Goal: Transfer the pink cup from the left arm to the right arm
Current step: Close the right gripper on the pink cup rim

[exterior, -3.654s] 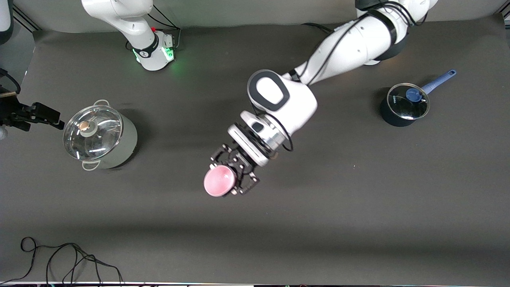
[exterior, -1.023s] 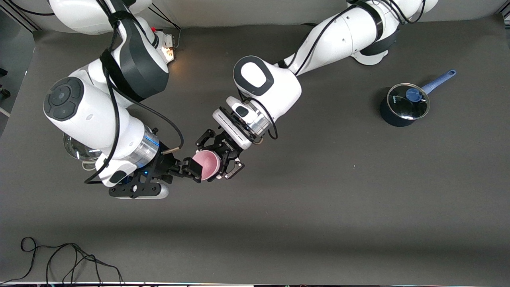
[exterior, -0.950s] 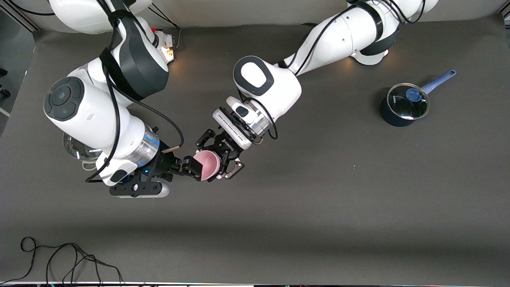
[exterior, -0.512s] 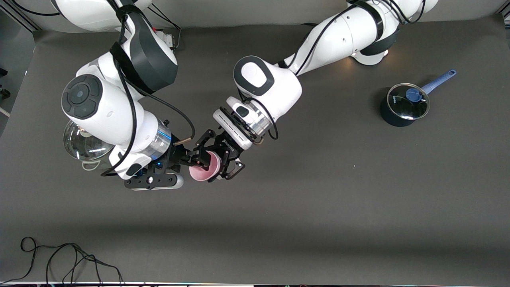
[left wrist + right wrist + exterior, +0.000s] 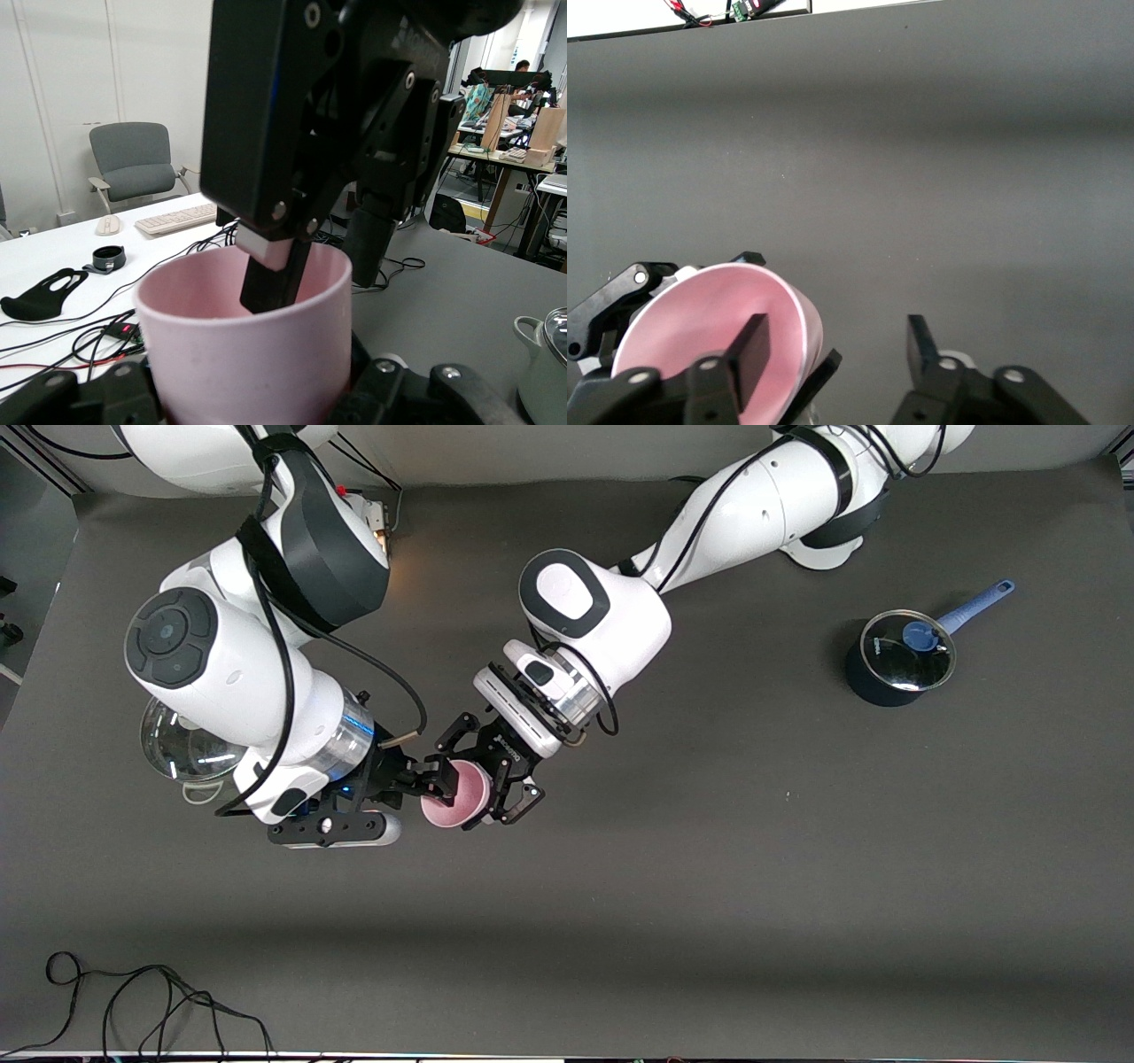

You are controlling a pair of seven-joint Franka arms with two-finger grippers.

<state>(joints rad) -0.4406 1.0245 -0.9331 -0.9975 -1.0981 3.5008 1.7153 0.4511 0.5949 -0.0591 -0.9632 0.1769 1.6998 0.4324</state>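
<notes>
The pink cup point(image 5: 459, 799) is held in the air over the middle of the table, its mouth toward the front camera. My left gripper point(image 5: 478, 784) is shut on its sides. The left wrist view shows the cup point(image 5: 248, 354) seated between the left gripper's point(image 5: 257, 400) jaws. My right gripper point(image 5: 431, 778) is open at the cup's rim, one finger inside the cup and the other outside. In the right wrist view the cup point(image 5: 691, 319) fills the lower corner, and my right gripper point(image 5: 837, 341) straddles its wall with wide-spread fingers.
A pale grey-green pot with a glass lid point(image 5: 177, 751) stands under the right arm, mostly hidden. A dark saucepan with a blue handle point(image 5: 899, 660) stands toward the left arm's end. A black cable point(image 5: 133, 1001) lies by the table's front edge.
The right arm came in from the left edge of the view and moved its open gripper to the cup, putting one finger inside the rim. The left gripper has kept hold of the cup.
</notes>
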